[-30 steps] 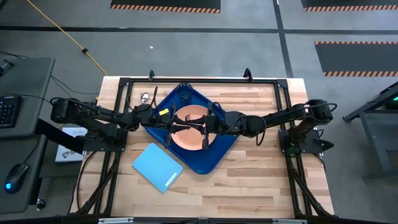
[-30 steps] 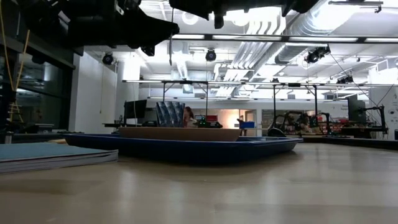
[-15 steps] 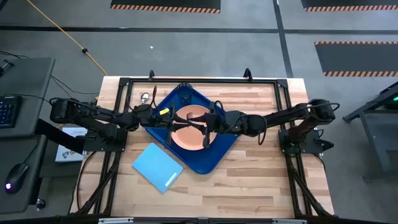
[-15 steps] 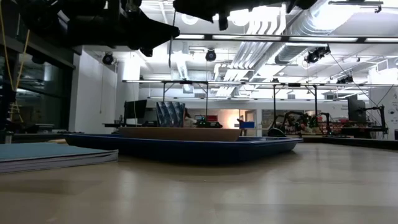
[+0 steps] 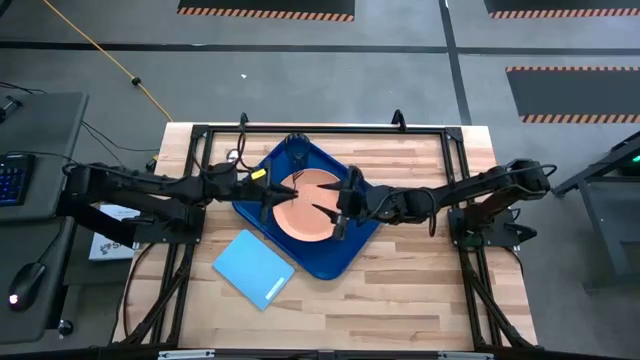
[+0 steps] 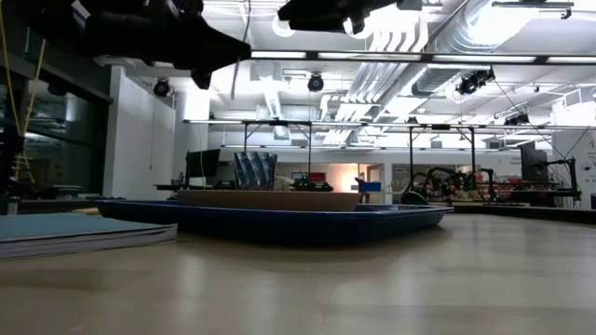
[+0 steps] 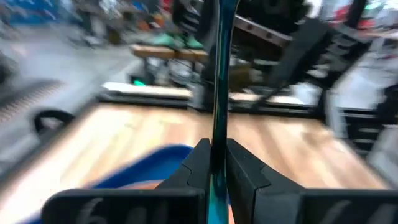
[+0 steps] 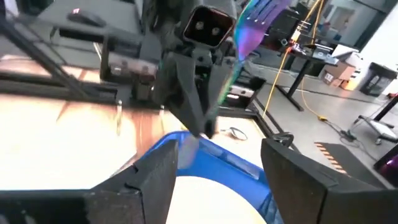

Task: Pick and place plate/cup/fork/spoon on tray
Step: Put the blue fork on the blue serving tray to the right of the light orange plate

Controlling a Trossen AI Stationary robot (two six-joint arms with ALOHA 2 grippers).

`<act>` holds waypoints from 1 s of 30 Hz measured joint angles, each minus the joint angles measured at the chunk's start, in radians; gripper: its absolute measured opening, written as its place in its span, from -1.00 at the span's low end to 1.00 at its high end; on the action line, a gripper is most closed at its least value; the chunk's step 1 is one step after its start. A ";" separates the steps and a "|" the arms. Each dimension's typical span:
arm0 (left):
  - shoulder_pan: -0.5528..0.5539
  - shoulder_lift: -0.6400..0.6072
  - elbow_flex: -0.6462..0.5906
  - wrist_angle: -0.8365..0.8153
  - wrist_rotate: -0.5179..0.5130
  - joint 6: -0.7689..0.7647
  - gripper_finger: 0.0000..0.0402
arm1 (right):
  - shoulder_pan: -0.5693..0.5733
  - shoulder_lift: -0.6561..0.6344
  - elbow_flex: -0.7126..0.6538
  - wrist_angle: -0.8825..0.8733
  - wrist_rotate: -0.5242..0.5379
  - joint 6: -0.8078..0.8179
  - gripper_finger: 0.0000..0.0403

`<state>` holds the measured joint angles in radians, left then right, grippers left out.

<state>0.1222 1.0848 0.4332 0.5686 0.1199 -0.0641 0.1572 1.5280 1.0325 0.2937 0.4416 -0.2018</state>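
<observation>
Here, high view, left to right: left gripper [image 5: 262, 192] over tray's [image 5: 335, 255] left rim, fingers clamped on upright fork [image 7: 219, 74]. Light-blue rectangle [image 5: 253, 268] lower left of tray. Plate [image 5: 305, 212] mid-tray, partly hidden by arms. Right gripper [image 5: 330, 205] above plate, jaws spread, holding nothing. Spoon [image 5: 232, 156] near table's upper-left edge.

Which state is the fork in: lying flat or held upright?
Upright. The left tool is shut on the fork, whose tine end rises straight from the fingers; the right wrist view shows its tines uppermost.
</observation>
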 joint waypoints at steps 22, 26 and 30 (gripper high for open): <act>-0.236 -0.004 0.000 -0.088 0.132 -0.764 -0.86 | 0.001 0.000 0.000 -0.050 -0.029 -0.263 0.11; -0.289 -0.004 0.000 -0.115 0.080 -0.813 -0.90 | 0.001 0.000 0.000 -0.050 -0.045 -0.291 0.11; -0.317 -0.003 0.000 -0.169 0.040 -0.856 -0.89 | 0.001 0.000 0.000 -0.041 -0.132 -0.304 0.11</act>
<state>-0.1949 1.0817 0.4335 0.3998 0.1600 -0.9199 0.1577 1.5280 1.0325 0.2526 0.3093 -0.5060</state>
